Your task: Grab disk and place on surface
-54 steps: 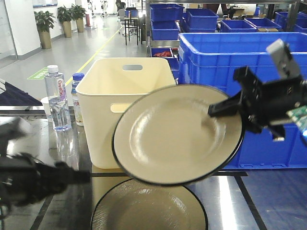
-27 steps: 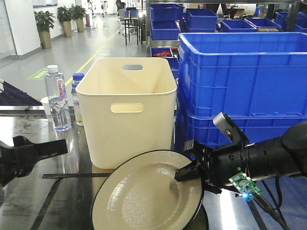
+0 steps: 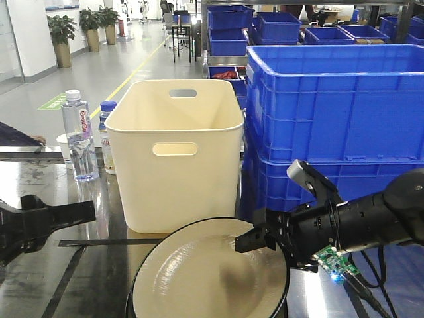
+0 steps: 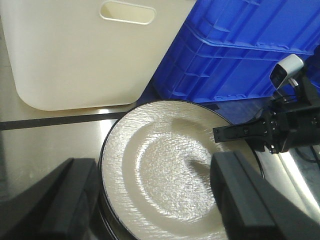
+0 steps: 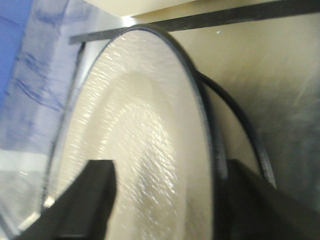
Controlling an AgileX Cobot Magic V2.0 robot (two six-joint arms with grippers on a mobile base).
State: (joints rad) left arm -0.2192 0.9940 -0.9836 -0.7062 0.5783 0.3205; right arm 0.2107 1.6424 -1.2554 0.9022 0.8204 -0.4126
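Disk (image 3: 209, 271) lay low over second plate (image 5: 250, 145) on surface (image 3: 40, 278), right gripper (image 3: 262, 240) clamping its rim for controlled set-down; left gripper (image 3: 73, 211) spread, empty, aside.

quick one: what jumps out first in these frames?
The big cream plate with a black rim, low at the front of the glossy tabletop, with the right gripper at its right edge. Behind it stand a cream tub and stacked blue crates; the left gripper hangs off to the left, holding nothing.
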